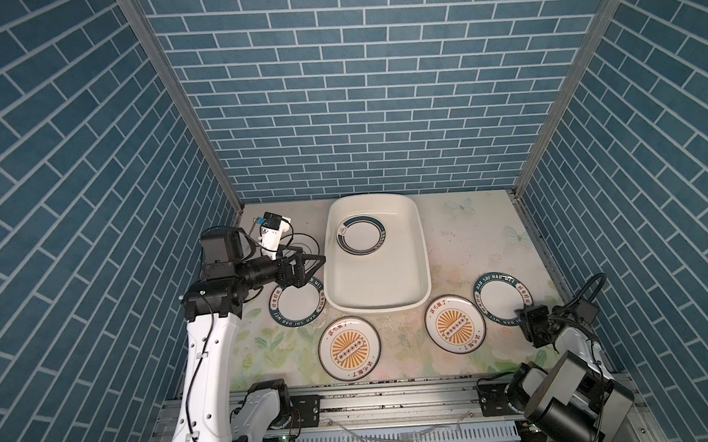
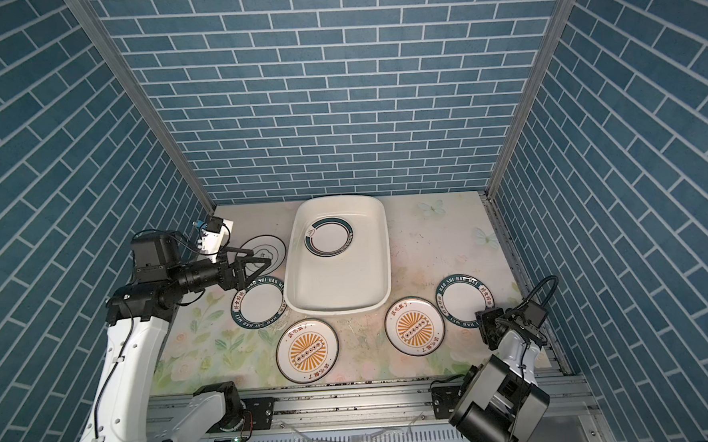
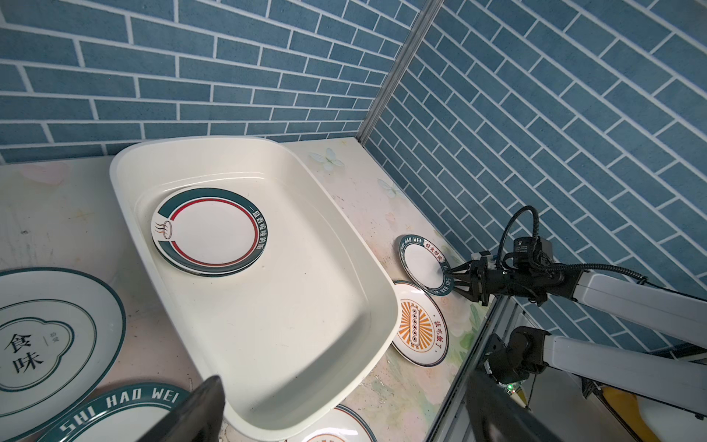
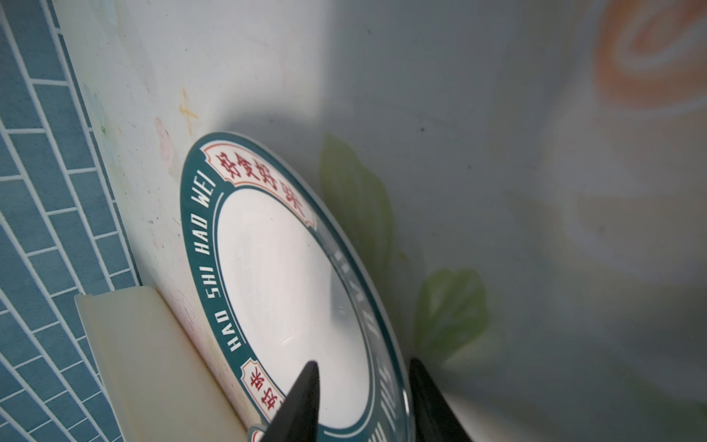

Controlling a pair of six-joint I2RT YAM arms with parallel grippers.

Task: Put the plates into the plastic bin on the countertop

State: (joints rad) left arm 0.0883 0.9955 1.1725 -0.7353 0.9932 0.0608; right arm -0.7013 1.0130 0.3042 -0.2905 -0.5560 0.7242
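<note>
Flowered worktop; plastic bin at back centre, two stacked plates in its far end, five others around it. By its left rim, left fingers spread wide, empty. Astride the right lettered plate's rim, right fingers; pinch unclear.

"HAO SHI HAO WEI" on green-rimmed plate

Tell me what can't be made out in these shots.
- Black-ringed plate: partly covered by the left gripper in both top views; cut off by the edge in the left wrist view.
- Stack in the plastic bin: the top plate hides whatever lies underneath; count unclear.
- Right gripper: straddles the green-rimmed plate; whether it is clamped is unclear, since the frame edge cuts off the fingers.
</note>
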